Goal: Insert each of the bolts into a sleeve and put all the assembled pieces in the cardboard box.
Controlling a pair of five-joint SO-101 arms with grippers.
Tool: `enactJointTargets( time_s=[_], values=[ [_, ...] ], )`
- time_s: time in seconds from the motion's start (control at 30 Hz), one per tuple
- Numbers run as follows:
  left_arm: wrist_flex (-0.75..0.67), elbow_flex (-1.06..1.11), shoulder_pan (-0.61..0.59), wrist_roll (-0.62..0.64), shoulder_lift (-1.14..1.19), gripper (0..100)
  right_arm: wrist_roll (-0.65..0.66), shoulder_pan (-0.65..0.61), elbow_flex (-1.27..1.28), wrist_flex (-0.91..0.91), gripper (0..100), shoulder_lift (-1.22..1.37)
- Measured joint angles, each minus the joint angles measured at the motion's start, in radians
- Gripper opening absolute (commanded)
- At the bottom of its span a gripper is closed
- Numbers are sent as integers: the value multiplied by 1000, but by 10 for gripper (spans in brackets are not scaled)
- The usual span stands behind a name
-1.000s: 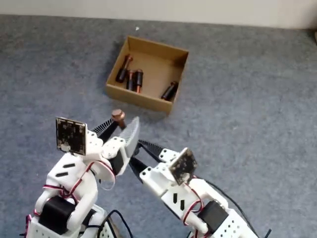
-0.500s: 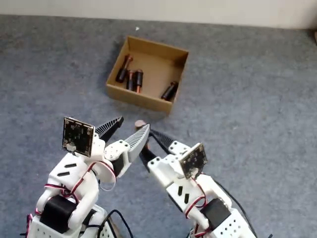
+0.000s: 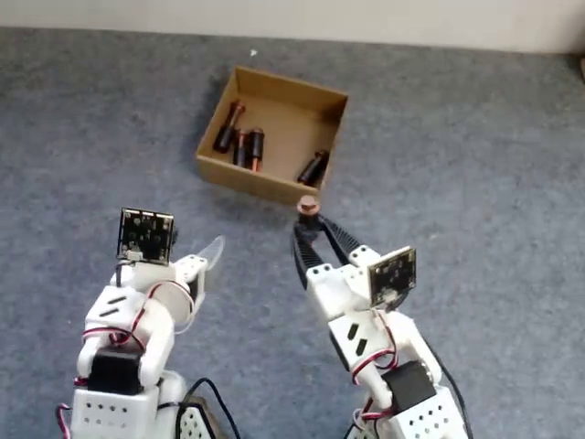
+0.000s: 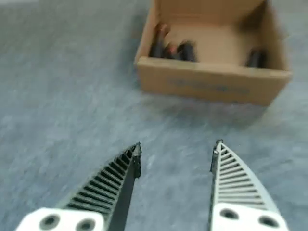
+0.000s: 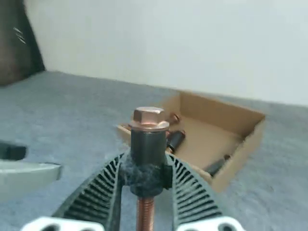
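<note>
The right claw (image 5: pixel 144 166) pinches the sleeved bolt (image 5: pixel 147 139) upright, just short of the near wall of the box (image 3: pixel 256 186); the left claw (image 4: pixel 176 148), spread, sits farther back.

A grey, carpet-like counter (image 3: pixel 475 155) is carrying one open cardboard box (image 3: pixel 251 181), which is lying directly on it toward the far edge, turned slightly

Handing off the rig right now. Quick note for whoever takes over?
Left gripper: open, empty, above the grey carpeted tabletop.
Right gripper: shut on a copper bolt seated in a black sleeve, held upright just short of the brown cardboard box.
Done: four assembled pieces lie in the box.
Left: carry the held piece over the near wall and release it inside.
</note>
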Motion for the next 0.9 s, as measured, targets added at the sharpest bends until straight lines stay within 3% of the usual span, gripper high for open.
enactJointTargets(
  time_s=[0.27,0.47,0.6,0.73,0.9],
  values=[
    [-149,219,-51,-18,0,245,0,52,0,15,4,0],
    [-201,230,-51,-18,0,245,74,52,0,14,4,0],
    [-206,233,-51,-18,0,245,127,52,-6,-83,4,23],
    [-206,233,-60,-18,0,242,167,52,-51,-180,4,144],
    [-206,235,-60,-18,0,146,178,52,-215,-301,4,453]
  ],
)
